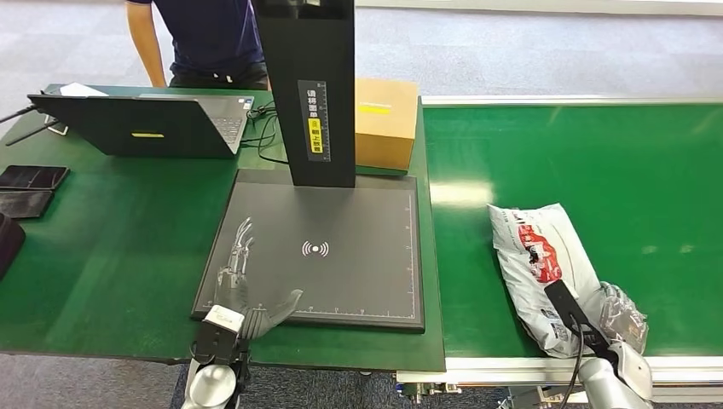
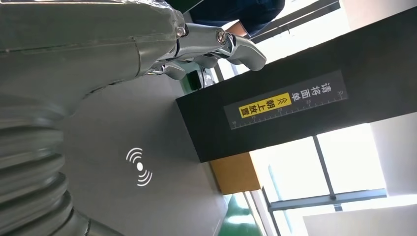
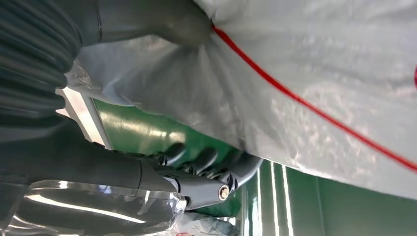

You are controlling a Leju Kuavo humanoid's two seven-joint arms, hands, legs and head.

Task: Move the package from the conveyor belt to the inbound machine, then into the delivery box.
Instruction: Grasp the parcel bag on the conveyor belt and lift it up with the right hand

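**Right robot hand on the package at the belt's near edge**

We see the right robot hand (image 1: 615, 334) at the near end of the grey poly mailer package (image 1: 542, 260), which lies on the green conveyor belt (image 1: 597, 162) and stretches away from that hand toward the far side. In the right wrist view the thumb (image 3: 162, 19) presses on top of the package's crinkled film and the dark fingers (image 3: 216, 164) curl beneath it, above the belt. So we call that hand closed around the package's near edge.

Over to the left robot hand (image 1: 243, 281): it lies over the near left corner of the inbound machine's dark scan pad (image 1: 358, 213), fingers spread and straight, holding nothing. The white wireless mark (image 1: 315, 249) sits just to that hand's right. Beyond it rises the machine's black column (image 1: 311, 77) with its yellow label (image 1: 315, 128), and a brown cardboard box (image 1: 388, 119) stands behind the column.

Further left of that hand, on the green surface (image 1: 111, 239), we spot an open laptop (image 1: 145, 123). A person (image 1: 205, 38) in dark blue stands behind it.
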